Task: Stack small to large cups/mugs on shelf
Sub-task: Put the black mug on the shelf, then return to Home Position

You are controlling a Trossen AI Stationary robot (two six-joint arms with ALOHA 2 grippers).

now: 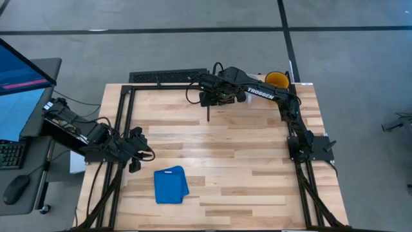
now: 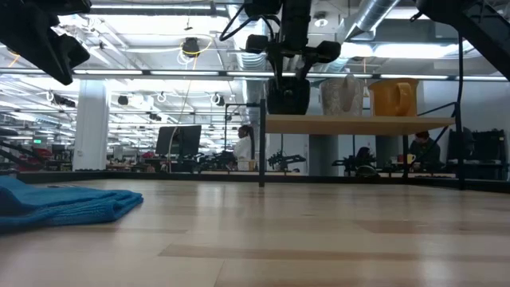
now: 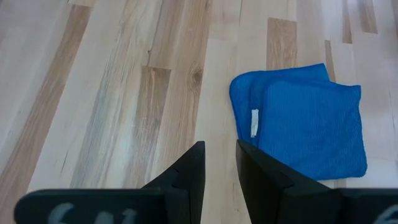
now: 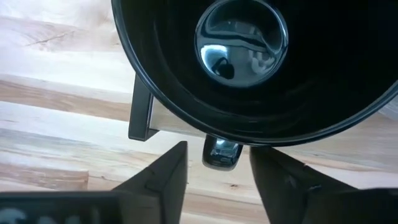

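Observation:
Three mugs stand side by side on the shelf [image 2: 358, 124] at the table's far edge, each on its base: a black mug [image 2: 287, 96], a pale grey-white mug [image 2: 341, 94] and a yellow mug [image 2: 392, 97] [image 1: 277, 79]. My right gripper [image 4: 219, 148] [image 1: 212, 100] hangs right above the black mug [image 4: 249, 62], pointing down and open. Its fingers stand on either side of the mug's handle [image 4: 221, 153] without touching it. My left gripper [image 3: 221, 149] [image 1: 135, 154] waits near the table's left edge, empty, with a narrow gap between its fingers.
A folded blue cloth [image 1: 170, 185] [image 3: 305, 124] lies flat near the table's front left. Black frame rails [image 1: 122, 129] run along the table's left and right sides. A monitor and keyboard [image 1: 9, 154] stand off the table's left. People sit in the room behind.

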